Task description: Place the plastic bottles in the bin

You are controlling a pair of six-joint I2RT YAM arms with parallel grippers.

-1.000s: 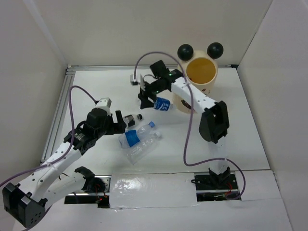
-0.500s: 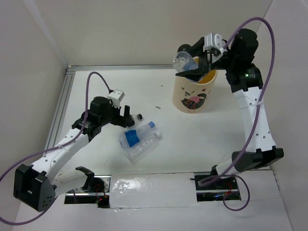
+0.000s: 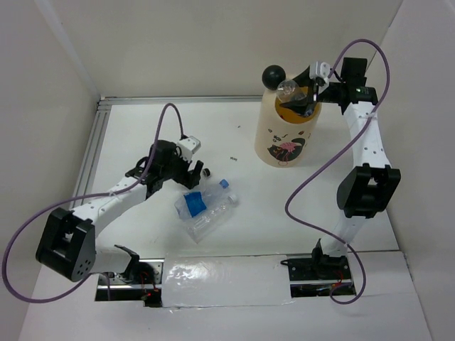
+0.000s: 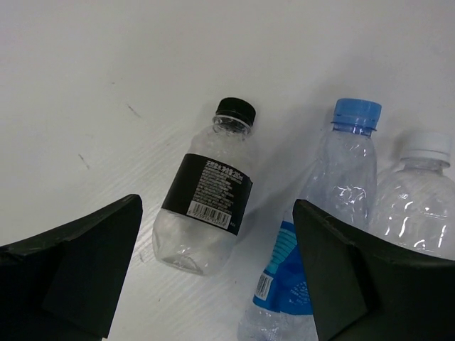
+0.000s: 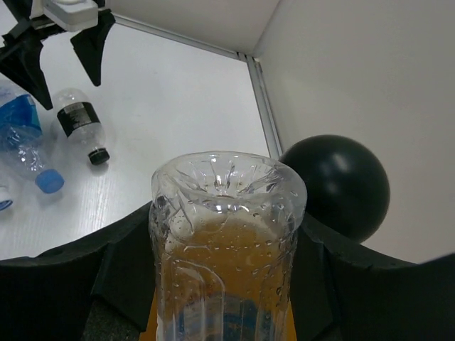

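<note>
A clear bottle (image 5: pixel 226 234) is hanging base-up over the yellow mouth of the bin (image 3: pixel 286 135), just beside one black ball ear (image 5: pixel 338 186). The right claw (image 3: pixel 302 101) is pinching this bottle between its pads. Close together on the table (image 3: pixel 142 128), a black-labelled bottle (image 4: pixel 210 206), a blue-capped bottle (image 4: pixel 313 234) and a white-capped bottle (image 4: pixel 416 199) are lying side by side. The left claw (image 4: pixel 213 263) is hovering spread wide above the black-labelled one, gripping nothing.

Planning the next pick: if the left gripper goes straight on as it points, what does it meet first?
Most likely the small clear plastic bottle with black label and black cap, lying centred in the open left gripper.
</note>
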